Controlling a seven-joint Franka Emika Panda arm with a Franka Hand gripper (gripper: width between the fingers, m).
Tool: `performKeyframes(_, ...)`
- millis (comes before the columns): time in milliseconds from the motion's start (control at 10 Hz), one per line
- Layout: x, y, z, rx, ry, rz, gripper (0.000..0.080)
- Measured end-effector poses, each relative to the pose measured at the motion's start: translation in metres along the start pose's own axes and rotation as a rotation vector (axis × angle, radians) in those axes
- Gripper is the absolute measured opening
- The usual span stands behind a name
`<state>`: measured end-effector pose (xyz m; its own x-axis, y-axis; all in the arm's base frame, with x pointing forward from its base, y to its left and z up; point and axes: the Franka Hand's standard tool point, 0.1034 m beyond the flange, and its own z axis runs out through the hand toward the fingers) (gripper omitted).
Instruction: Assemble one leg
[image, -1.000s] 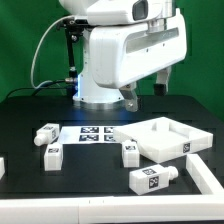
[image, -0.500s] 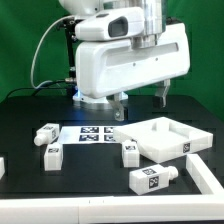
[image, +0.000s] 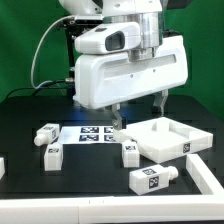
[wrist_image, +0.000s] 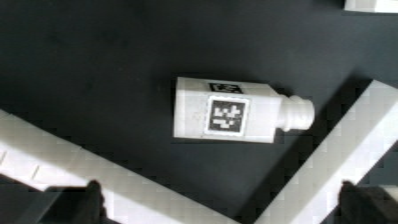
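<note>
Near the surface's (image: 22, 115) edge at the exterior view's left, two spare legs (image: 45, 133) lie on their sides, and next to them the marker board (image: 95, 133) lies flat. Over the middle hangs the claw (image: 140, 112), its fingers (image: 118, 120) wide apart and holding nothing. Below it, toward the front edge, the leg (image: 130, 152) lies just beside the tray panel (image: 165, 138). I judge it is not the same leg that the wrist view shows between the dark fingertips. Another leg (image: 153, 179) lies closer to the front edge. The danger, I think, is the panel wall: it is so near the leg that a descending finger may strike it, or the leg may turn in a crooked grip. The panel's hollow holds nothing that I can see.
</note>
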<state>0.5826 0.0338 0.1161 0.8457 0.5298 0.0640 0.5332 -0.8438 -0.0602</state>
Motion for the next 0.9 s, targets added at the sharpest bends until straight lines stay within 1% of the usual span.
performKeyframes(100, 0.000, 0.000, 0.002, -0.005, 0.006, 0.037, 0.0650)
performKeyframes(200, -0.004, -0.001, 0.008, -0.011, 0.014, 0.122, 0.0650)
performKeyframes(300, -0.004, -0.008, 0.013, -0.004, 0.012, 0.287, 0.0650)
performKeyframes(400, -0.002, -0.011, 0.015, -0.003, 0.008, 0.317, 0.0650)
performKeyframes(700, -0.003, -0.010, 0.015, -0.004, 0.008, 0.186, 0.0650)
performKeyframes(900, -0.003, -0.009, 0.015, -0.005, 0.007, 0.048, 0.0650)
